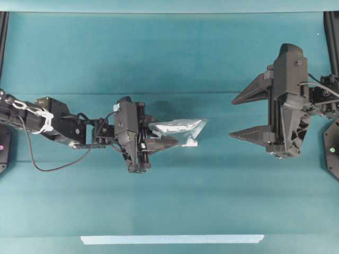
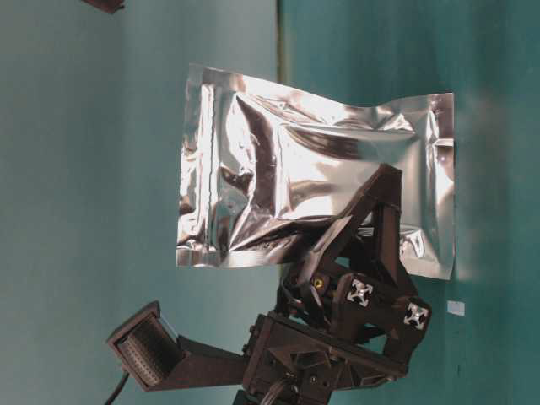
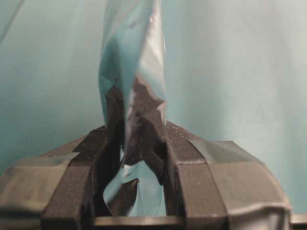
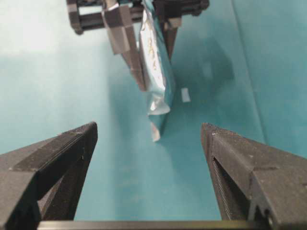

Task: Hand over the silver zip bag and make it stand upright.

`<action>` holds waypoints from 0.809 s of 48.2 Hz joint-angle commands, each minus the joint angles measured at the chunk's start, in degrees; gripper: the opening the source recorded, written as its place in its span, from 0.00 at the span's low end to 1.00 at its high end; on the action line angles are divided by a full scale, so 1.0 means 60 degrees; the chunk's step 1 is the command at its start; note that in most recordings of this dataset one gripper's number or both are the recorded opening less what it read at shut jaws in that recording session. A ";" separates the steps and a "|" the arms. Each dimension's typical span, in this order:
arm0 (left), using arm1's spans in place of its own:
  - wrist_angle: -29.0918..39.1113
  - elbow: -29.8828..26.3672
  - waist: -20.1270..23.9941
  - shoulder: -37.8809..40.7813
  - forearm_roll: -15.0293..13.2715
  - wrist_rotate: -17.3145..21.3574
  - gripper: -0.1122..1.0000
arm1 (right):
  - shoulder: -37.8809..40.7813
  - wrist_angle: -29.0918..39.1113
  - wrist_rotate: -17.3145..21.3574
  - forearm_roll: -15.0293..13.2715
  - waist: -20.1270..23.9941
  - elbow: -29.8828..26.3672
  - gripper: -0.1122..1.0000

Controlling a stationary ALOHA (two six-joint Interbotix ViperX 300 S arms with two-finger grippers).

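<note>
1. Holding the silver zip bag point(image 1: 180, 129) by one end, the left end effector point(image 1: 165, 143) has its jaws pinched tight on the foil, which sticks out edge-on towards the middle, standing upright on the teal tabletop point(image 1: 169, 58).
2. From table level the bag point(image 2: 312, 181) shows its broad crinkled face, with one black finger point(image 2: 371, 211) lying across the lower part.
3. Between bag and right arm there is open tabletop; nothing touches the bag's free end.
4. The right end effector point(image 1: 249, 116) sits well apart, jaws spread wide and empty, aimed at the bag point(image 4: 156, 62).
5. I'd judge the handover is already over.
6. Next, the left end effector needs to let go of the standing bag while the right arm stays away; thin foil could slip or buckle.
</note>
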 commanded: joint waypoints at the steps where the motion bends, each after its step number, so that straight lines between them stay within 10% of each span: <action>1: -0.0015 -0.0073 -0.0029 -0.0088 0.0015 0.0015 0.32 | -0.0088 -0.0044 0.0088 0.0015 0.0044 -0.0088 0.90; 39: 0.0029 -0.0029 -0.0146 -0.0088 0.0000 0.0381 0.32 | -0.0088 0.0029 0.0088 0.0073 0.0044 -0.0073 0.90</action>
